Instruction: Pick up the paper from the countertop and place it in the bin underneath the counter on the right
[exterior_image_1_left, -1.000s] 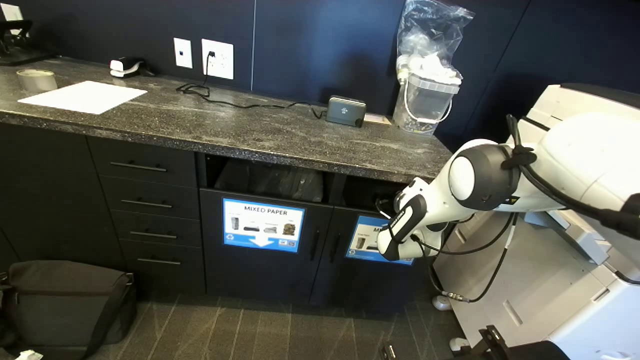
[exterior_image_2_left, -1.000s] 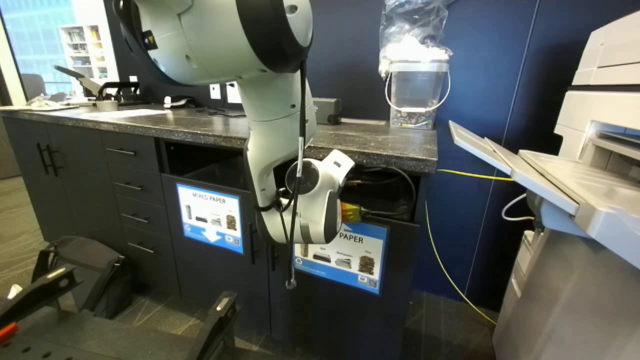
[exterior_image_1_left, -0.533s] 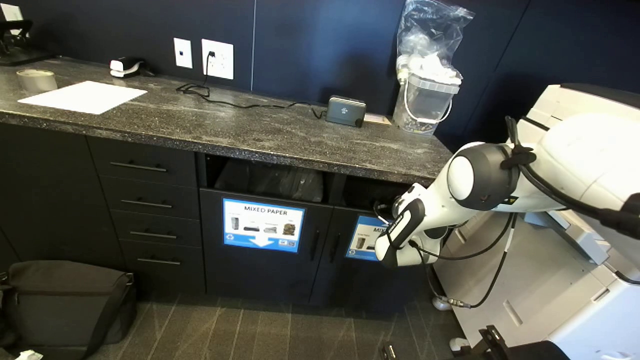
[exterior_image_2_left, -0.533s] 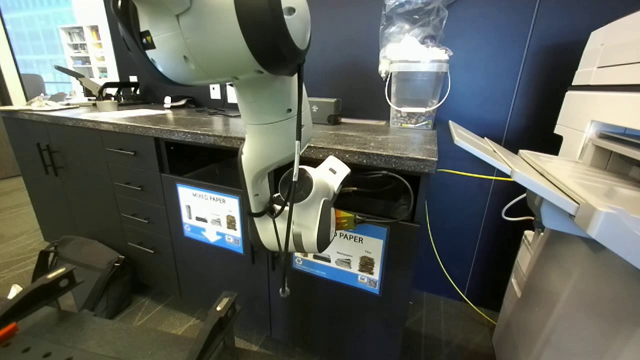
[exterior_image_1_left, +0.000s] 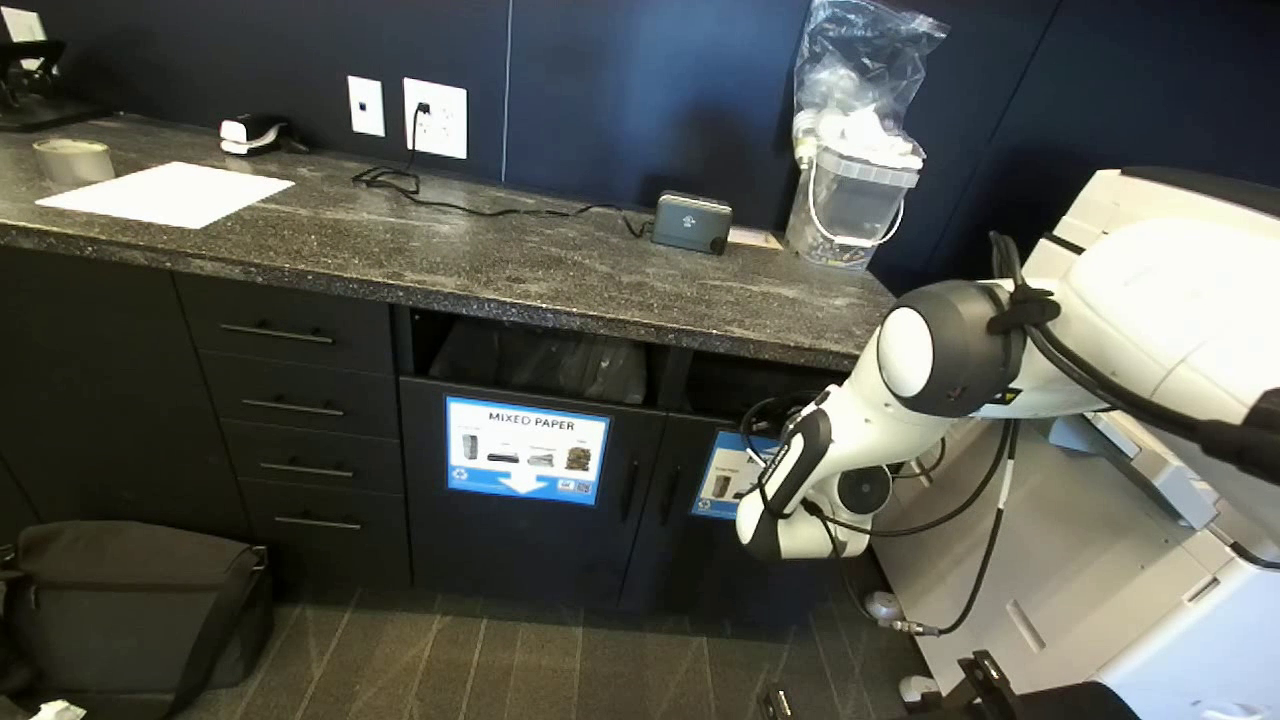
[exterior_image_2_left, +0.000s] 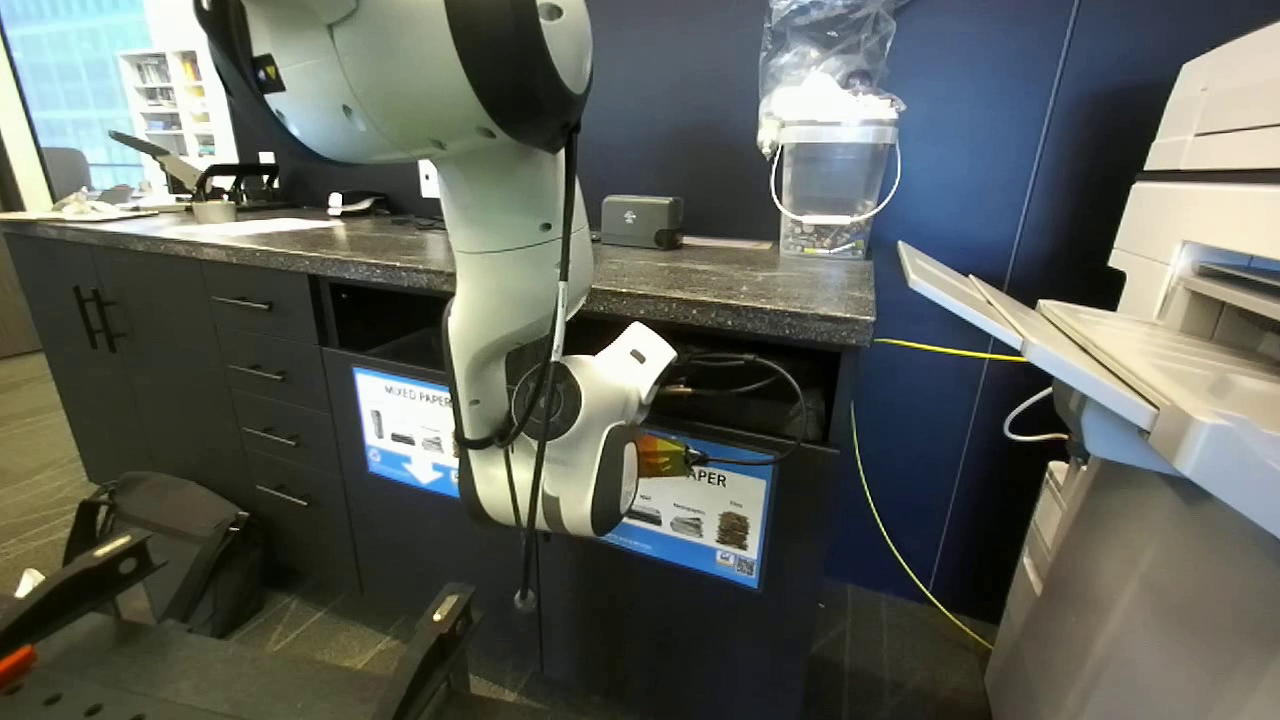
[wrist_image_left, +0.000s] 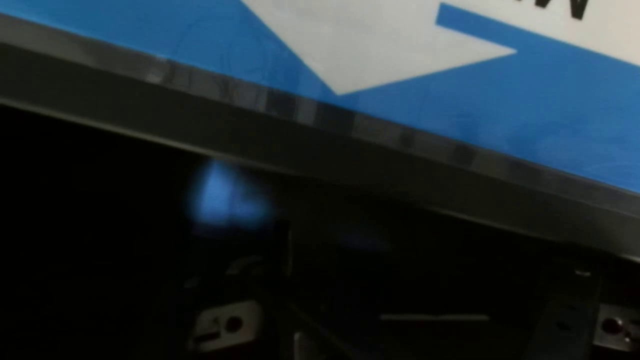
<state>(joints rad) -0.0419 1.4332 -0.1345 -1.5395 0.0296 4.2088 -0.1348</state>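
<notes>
The dark countertop (exterior_image_2_left: 740, 285) runs above the black counter (exterior_image_1_left: 300, 370). The right bin (exterior_image_2_left: 690, 630), with a blue-and-white sign, sits under its right end. My gripper (wrist_image_left: 415, 285) points toward the bay opening above that bin. In both exterior views it is hidden behind the arm's white wrist. In the dark wrist view its metal finger parts stand far apart at left and right, and I see nothing held between them. The paper is not clearly visible. A blurred blue-lit shape (wrist_image_left: 227, 197) shows in the dark there; I cannot tell whether it is the paper.
A like bin (exterior_image_1_left: 525, 540) stands to the left. On the countertop are a flat white sheet (exterior_image_1_left: 165, 193), a tape roll (exterior_image_1_left: 75, 160), a small grey box (exterior_image_1_left: 690, 222) and a clear bucket (exterior_image_1_left: 845, 210). A grey printer (exterior_image_2_left: 1230, 340) stands at right.
The wrist has moved left and down in both exterior views. More of the right bay opening shows now in an exterior view. The things on the countertop have not moved.
</notes>
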